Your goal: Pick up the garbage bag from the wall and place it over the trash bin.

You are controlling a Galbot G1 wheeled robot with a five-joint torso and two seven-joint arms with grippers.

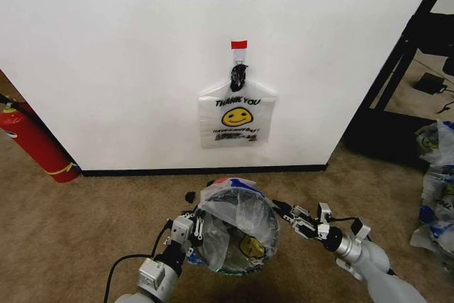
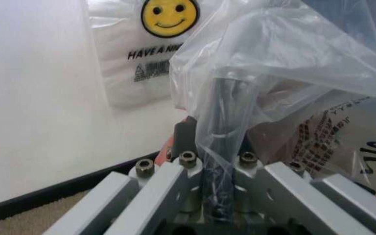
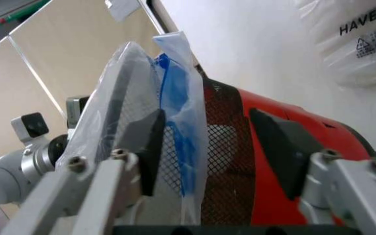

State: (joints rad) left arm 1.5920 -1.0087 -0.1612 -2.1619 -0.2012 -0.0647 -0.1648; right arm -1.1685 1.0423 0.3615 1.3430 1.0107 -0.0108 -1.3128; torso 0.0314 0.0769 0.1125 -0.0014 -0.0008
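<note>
The garbage bag [image 1: 235, 219] is lying draped over the trash bin [image 1: 234, 264] at the lower centre of the head view, its film bunched over the rim. At the bin's left edge, my left gripper [image 1: 193, 226] is pressing against the rim; in the left wrist view my jaws are sitting close together with the bag's film [image 2: 240, 98] against them. Higher, at centre frame, a second smiley bag [image 1: 237, 115] is hanging from the hook [image 1: 239, 70] on the wall [image 1: 106, 69]. At the bin's right edge, my right gripper [image 1: 282, 211] is standing with jaws spread wide, straddling the film [image 3: 178, 122] without closing on it.
</note>
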